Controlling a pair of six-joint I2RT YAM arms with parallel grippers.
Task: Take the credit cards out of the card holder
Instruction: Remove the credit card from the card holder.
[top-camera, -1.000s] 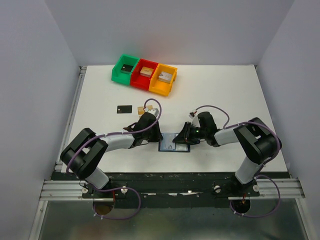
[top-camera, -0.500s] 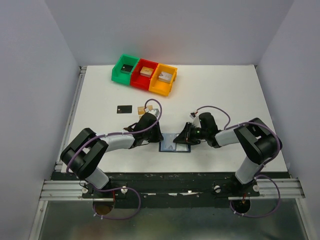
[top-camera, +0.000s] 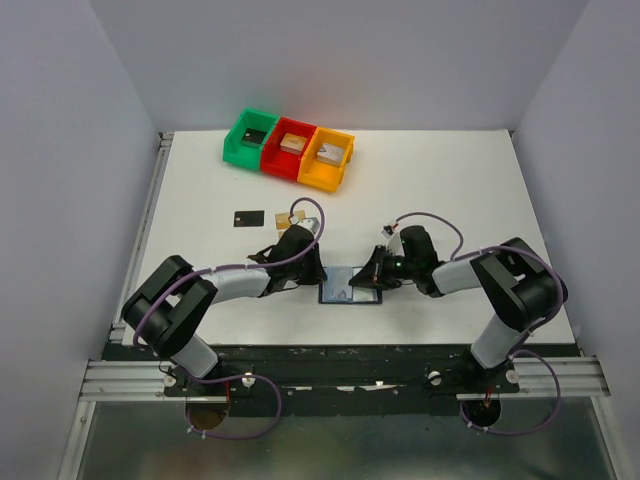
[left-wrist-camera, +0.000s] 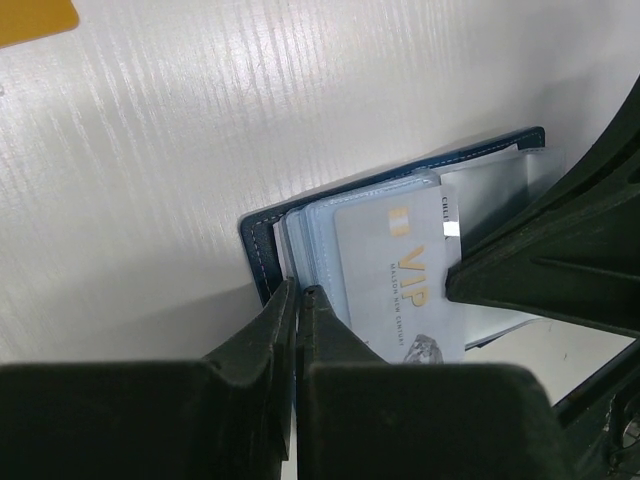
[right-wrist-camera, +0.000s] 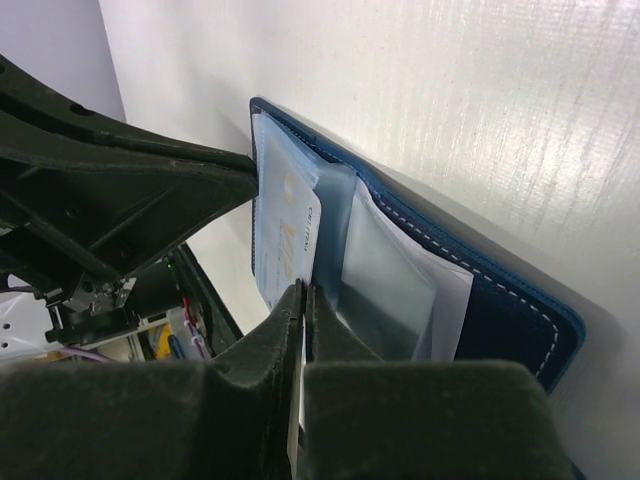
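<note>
**Top view.** The card holder (top-camera: 350, 290), a navy folding wallet, lies open on the white worktop (top-camera: 450, 180) at lower centre of the frame, between the two arms' tools. The left gripper (top-camera: 319, 277) meets its left edge, and the right gripper (top-camera: 364, 282) meets it from the right. Up and to the left of the holder, well apart from it, a black card (top-camera: 249, 218) lies flat. A tan-gold card (top-camera: 284, 214) lies just beside it on the right, partly crossed by the left arm's cable (top-camera: 300, 207). A green bin (top-camera: 248, 135), a red bin (top-camera: 288, 150) and an orange bin (top-camera: 328, 160) stand in a touching row at upper centre-left, each with a small block inside.

**Left wrist view.** The left jaws stand narrow, pinched on the holder's left edge where the navy cover and the pale blue sleeve pages (left-wrist-camera: 310, 225) meet. A silver-grey card (left-wrist-camera: 395, 280) with gold "VIP" lettering lies face-up in the uppermost clear sleeve. The right gripper's dark finger crosses its right side.

**Right wrist view.** The right jaws are nearly together at lower centre, with a thin pale edge between them, in line with the silver-grey card's edge. Whether the clear sleeve is caught as well cannot be told. The navy cover lies flat beneath, towards the right.
</note>
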